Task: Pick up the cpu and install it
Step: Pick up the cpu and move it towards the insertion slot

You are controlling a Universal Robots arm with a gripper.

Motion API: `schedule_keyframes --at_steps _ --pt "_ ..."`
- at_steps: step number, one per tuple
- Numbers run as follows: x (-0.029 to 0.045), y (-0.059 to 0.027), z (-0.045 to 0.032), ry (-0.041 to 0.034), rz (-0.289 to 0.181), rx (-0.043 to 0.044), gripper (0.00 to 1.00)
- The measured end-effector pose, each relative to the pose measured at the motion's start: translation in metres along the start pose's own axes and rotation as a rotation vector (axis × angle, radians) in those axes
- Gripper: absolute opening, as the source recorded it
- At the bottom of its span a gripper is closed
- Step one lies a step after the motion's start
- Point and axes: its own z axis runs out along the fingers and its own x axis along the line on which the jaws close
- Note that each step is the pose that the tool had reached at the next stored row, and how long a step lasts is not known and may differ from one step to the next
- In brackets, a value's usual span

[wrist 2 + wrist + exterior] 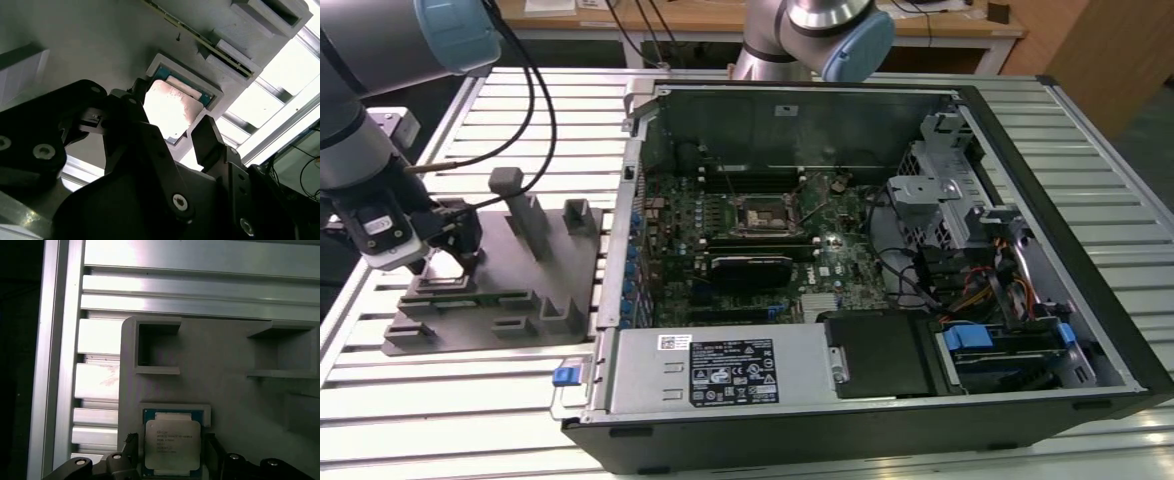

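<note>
The cpu (172, 444) is a small square chip with a pale silver top. It lies flat in a shallow recess at the edge of the grey fixture (220, 375). In the second wrist view the cpu (172, 107) glares bright inside its raised frame. My gripper (171, 452) hovers just over it, open, with one dark finger (131, 446) on each side of the chip and a small gap at each. The exterior view has the gripper (438, 268) low over the fixture (520, 300) at that view's left. The dark socket (758, 214) sits on the motherboard inside the computer case.
The open computer case (854, 250) lies on a slatted aluminium table (467, 400), on the exterior view's right of the fixture. Upright grey blocks (527, 215) stand on the fixture close to the gripper. A robot arm base (807, 35) stands behind the case.
</note>
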Motion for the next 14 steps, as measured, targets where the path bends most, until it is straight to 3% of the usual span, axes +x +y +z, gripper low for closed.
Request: schedule_keyframes --at_steps 3,4,6,14 --pt "0.0000 0.0000 0.0000 0.0002 0.000 0.0003 0.62" --pt "0.0000 0.0000 0.0000 0.0001 0.000 0.0002 0.56" --pt "-0.0001 0.0002 -0.0010 -0.0005 0.000 -0.0003 0.53" --pt "0.0000 0.0008 -0.0184 -0.0001 0.000 0.0000 0.53"
